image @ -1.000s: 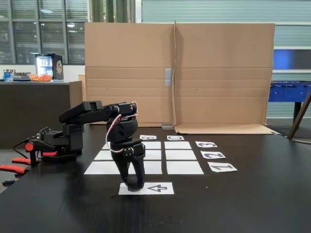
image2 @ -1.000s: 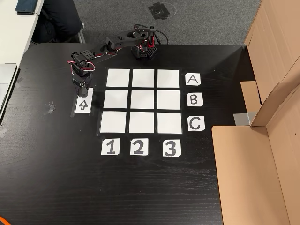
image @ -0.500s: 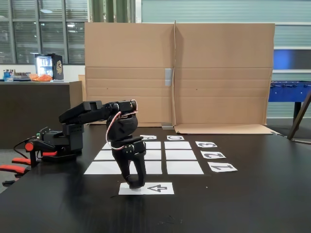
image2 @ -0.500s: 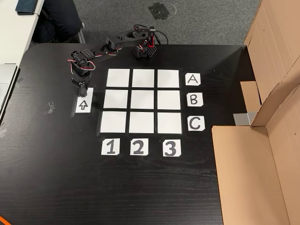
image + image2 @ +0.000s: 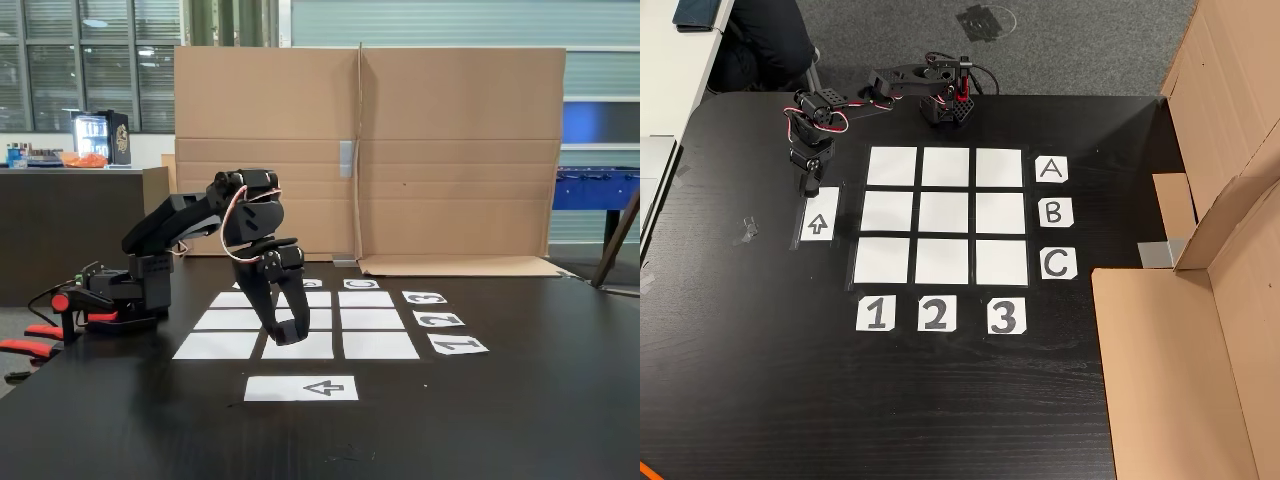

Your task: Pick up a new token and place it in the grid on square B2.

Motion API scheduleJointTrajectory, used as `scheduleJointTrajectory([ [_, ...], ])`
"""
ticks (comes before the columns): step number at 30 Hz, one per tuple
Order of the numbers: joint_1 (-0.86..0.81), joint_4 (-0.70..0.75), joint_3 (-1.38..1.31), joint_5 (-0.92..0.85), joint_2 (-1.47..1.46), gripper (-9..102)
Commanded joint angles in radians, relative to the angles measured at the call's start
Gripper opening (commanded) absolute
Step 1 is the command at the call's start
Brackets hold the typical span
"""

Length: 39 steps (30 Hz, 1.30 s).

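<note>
From the side I see my gripper (image 5: 287, 337) raised off the counter (image 5: 520, 420), fingers drawn together on what looks like the token (image 5: 289, 334), though I can't confirm it. In the top-down view it hangs at nine o'clock from the grid (image 5: 946, 214), above the arrow sheet (image 5: 818, 214).

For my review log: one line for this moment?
gripper: airborne near arrow sheet | grasp: cannot tell | grid: all cells blank
</note>
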<state>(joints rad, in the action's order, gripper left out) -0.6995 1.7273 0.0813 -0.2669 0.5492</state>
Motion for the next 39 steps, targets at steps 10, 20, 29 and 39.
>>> scheduleJointTrajectory([
  [10, 0.147, 0.005, 0.331, -0.011, 0.528, 12],
  [20, 0.314, 0.005, 0.773, -0.012, 0.933, 11],
  [29, 0.410, -0.005, 1.065, -0.021, 1.178, 11],
  [39, 0.509, -0.080, 1.376, -0.057, 1.327, 10],
])
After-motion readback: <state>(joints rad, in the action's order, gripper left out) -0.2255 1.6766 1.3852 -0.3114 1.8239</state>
